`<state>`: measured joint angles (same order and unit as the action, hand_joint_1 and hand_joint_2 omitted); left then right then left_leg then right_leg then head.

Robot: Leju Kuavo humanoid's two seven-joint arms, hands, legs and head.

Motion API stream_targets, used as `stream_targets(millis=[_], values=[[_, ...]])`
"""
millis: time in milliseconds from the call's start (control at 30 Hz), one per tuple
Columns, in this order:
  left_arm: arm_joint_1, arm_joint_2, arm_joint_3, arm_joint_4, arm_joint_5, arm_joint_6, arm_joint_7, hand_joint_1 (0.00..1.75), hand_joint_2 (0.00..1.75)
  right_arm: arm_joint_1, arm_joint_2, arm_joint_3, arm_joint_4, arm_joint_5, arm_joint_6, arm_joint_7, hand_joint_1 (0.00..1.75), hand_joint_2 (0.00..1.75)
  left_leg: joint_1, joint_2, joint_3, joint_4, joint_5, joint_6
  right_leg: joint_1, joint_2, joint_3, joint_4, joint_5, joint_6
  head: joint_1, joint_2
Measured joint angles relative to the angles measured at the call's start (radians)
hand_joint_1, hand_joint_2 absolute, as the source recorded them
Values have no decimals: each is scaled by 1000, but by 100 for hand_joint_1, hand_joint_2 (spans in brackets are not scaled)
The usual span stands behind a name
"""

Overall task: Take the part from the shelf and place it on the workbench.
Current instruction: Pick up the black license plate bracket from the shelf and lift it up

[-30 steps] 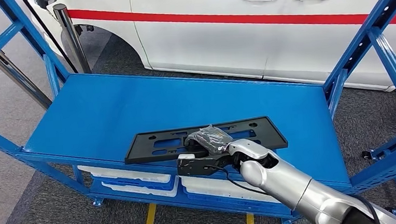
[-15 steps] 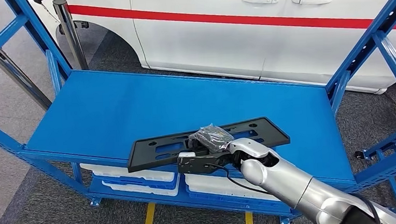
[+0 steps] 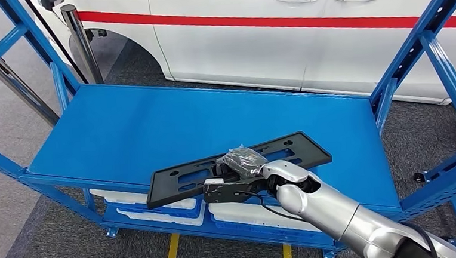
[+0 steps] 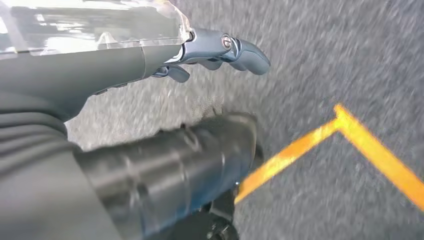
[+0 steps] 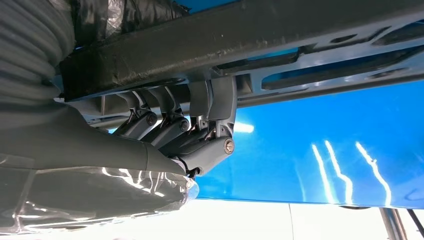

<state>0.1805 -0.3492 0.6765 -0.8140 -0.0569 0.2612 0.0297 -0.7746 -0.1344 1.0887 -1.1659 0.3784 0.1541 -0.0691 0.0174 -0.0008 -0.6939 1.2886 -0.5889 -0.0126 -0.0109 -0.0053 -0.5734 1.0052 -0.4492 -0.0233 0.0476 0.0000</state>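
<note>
Blue metal shelf [image 3: 153,121] fills mid-frame, white car [image 3: 280,36] behind. Right hand [image 3: 237,179], lower centre, fingers [image 5: 210,112] clamped on long black slotted plastic part [image 3: 239,161]. Left hand [image 4: 220,50] empty, fingers apart.

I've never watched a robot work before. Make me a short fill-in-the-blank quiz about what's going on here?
1. The black part is held by the robot's ____ hand.
2. The shelf under the part is painted ____.
3. Behind the shelf stands a white car with a ____ stripe along its side.
4. The left hand hangs over a grey floor marked with ____ lines.

Missing words: right; blue; red; yellow
</note>
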Motion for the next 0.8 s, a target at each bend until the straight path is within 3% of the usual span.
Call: stream_targets(millis=[33, 67, 133, 200, 333, 400, 467, 500, 533, 567, 600, 667, 700, 800], values=[[2, 1, -4, -1, 9, -8, -1, 0, 175, 0, 0, 0, 0, 0, -1, 0, 175, 175, 1, 0, 6, -7, 15, -1, 0, 0, 0, 1, 0, 1, 0, 0], [3, 2, -8, -2, 15, -14, -1, 0, 175, 1, -1, 0, 0, 0, -2, 1, 175, 175, 3, 0, 29, -51, 46, -1, -1, 2, 1, 4, -1, 2, 0, 0], [5, 2, -12, -5, 20, -18, -1, 0, 175, 0, -2, 0, -1, 0, -3, 2, 174, 175, 4, 0, 95, -182, 104, 0, 1, 5, -1, 13, -7, 9, 0, 0], [4, 2, -15, -7, 22, -20, -2, 0, 175, 0, -3, 0, -2, 0, -6, 4, 174, 175, 1, -1, 127, -252, 118, 7, 5, 8, -8, 22, -9, 20, 1, 0], [5, 2, -18, -10, 23, -52, -13, 0, 175, 0, -8, -2, -3, 0, -12, 6, 175, 175, 0, 0, 131, -267, 123, 34, 2, 10, -15, 37, -20, 40, 2, 0], [2, 1, -16, -11, 9, -65, -26, 0, 175, 1, -11, -3, -3, 0, -14, 6, 175, 175, 3, 3, 132, -274, 129, 45, -1, 10, -52, 117, -70, 48, 2, 0], [-2, 1, -13, -10, -6, -71, -35, 0, 175, 6, -14, -3, -3, 2, -16, 4, 175, 175, 2, 4, 129, -275, 130, 49, -2, 9, -114, 245, -125, 53, 2, 0], [-4, 1, -11, -10, -9, -72, -36, 0, 175, 10, -15, -3, -3, 3, -17, 4, 175, 175, 1, 3, 129, -274, 130, 50, -2, 9, -134, 286, -133, 54, 2, 0], [-5, 1, -9, -10, -9, -73, -35, 0, 175, 11, -16, -3, -3, 4, -18, 4, 175, 175, 1, 3, 129, -274, 130, 49, -2, 9, -138, 291, -122, 54, 2, 0], [-7, 0, -7, -10, -5, -71, -32, 0, 175, 12, -16, -3, -4, 6, -18, 4, 175, 175, 1, 2, 131, -274, 129, 48, -2, 9, -121, 254, -92, 52, 2, 0], [-7, 0, -6, -10, 2, -67, -27, 0, 175, 12, -16, -3, -5, 9, -19, 5, 175, 175, 1, 1, 133, -273, 128, 47, -2, 9, -89, 187, -53, 48, 2, 0], [-7, -2, -13, -10, 20, -53, -14, 0, 175, 10, -15, -4, -8, 15, -24, 8, 175, 175, -2, -1, 135, -272, 126, 42, 3, 10, -28, 60, -6, 37, 2, 0], [-5, -2, -20, -10, 32, -43, -6, 0, 175, 10, -15, -5, -9, 20, -29, 10, 175, 175, -3, -2, 134, -272, 125, 38, 6, 10, -14, 27, 0, 34, 2, 0], [9, -2, -61, -20, 87, 1, 26, 0, 175, 14, -10, -5, -11, 71, -70, 26, 175, 175, -3, -3, 134, -276, 125, 22, 6, 9, -9, 9, 1, 23, 1, 0]])
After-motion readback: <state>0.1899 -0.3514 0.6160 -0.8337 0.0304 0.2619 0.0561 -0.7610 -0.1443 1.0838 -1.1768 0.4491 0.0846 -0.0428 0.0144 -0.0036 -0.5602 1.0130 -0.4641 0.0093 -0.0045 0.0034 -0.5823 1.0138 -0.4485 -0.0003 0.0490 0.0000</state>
